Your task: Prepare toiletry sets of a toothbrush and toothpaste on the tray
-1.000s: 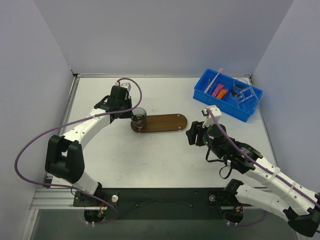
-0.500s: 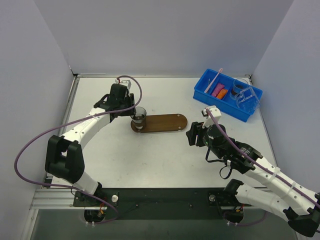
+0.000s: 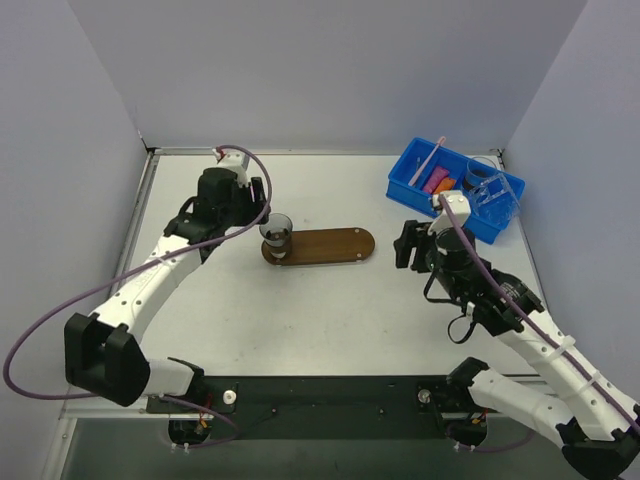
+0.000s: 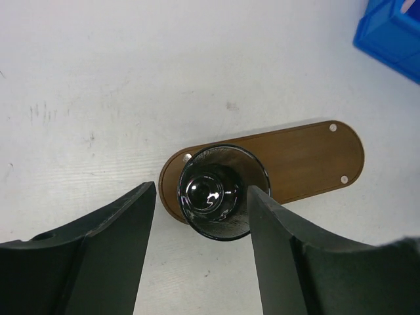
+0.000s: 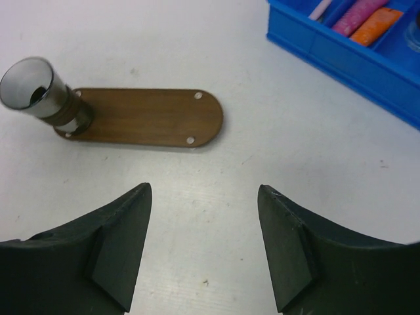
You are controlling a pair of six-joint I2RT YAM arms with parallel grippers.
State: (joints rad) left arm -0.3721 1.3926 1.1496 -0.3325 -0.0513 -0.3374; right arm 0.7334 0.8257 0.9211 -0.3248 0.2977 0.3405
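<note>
The dark-brown tray (image 3: 330,245) lies mid-table with a dark glass cup (image 3: 277,235) upright on its left end. My left gripper (image 3: 258,208) is open just left of the cup, jaws apart and clear of it (image 4: 216,197). The pale-pink toothbrush (image 3: 428,160) and the toothpaste, one magenta tube (image 3: 434,180) and one orange tube (image 3: 446,186), lie in the blue bin (image 3: 405,185). My right gripper (image 3: 403,245) is open and empty over bare table between tray and bin. In the right wrist view, the gripper (image 5: 203,190) hangs near of the tray (image 5: 151,118).
A clear plastic cup (image 3: 490,195) stands in the blue bin's right part. The bin (image 5: 341,46) sits at the back right, near the right wall. Grey walls close the table on three sides.
The left gripper has opened and risen near the dark cup on the tray. The right arm has swung right toward the bin, its jaws a little wider.
</note>
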